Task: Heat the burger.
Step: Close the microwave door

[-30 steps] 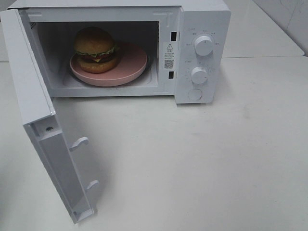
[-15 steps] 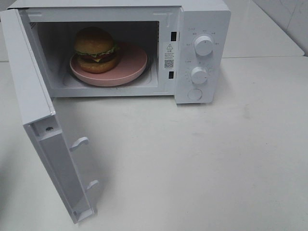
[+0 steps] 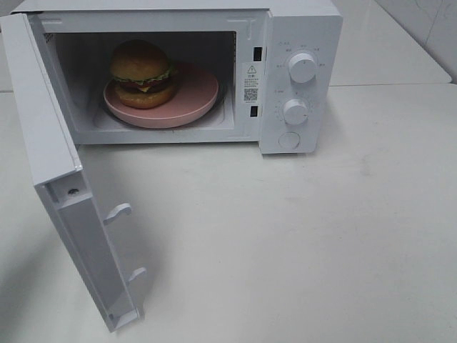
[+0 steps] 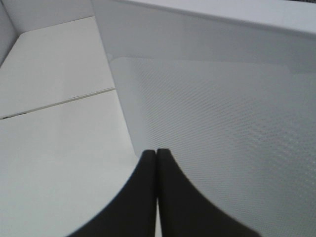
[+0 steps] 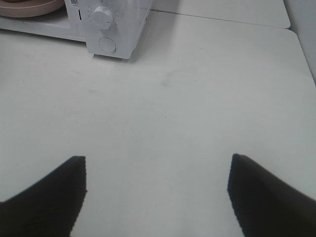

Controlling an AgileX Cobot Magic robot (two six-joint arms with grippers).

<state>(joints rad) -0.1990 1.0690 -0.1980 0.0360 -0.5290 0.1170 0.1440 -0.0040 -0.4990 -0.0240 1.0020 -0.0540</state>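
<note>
Sitting on a pink plate (image 3: 196, 93) in the open-doored microwave (image 3: 318, 32), the burger (image 3: 141, 71) is seen upper left in the high view. The left gripper (image 4: 156, 153) is shown closed tight, empty, facing the door (image 4: 222, 123). The right gripper (image 5: 158, 159) is shown spread wide, empty.

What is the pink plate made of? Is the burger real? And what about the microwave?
The plate looks like plastic or glazed ceramic: it is an even pink with a soft sheen, and I can't tell which. The burger may be a plastic toy, since its bun is evenly golden and its layers are very neat, but that's not certain. The microwave has a smooth white shell, painted metal or plastic, and its knobs are probably plastic.
</note>
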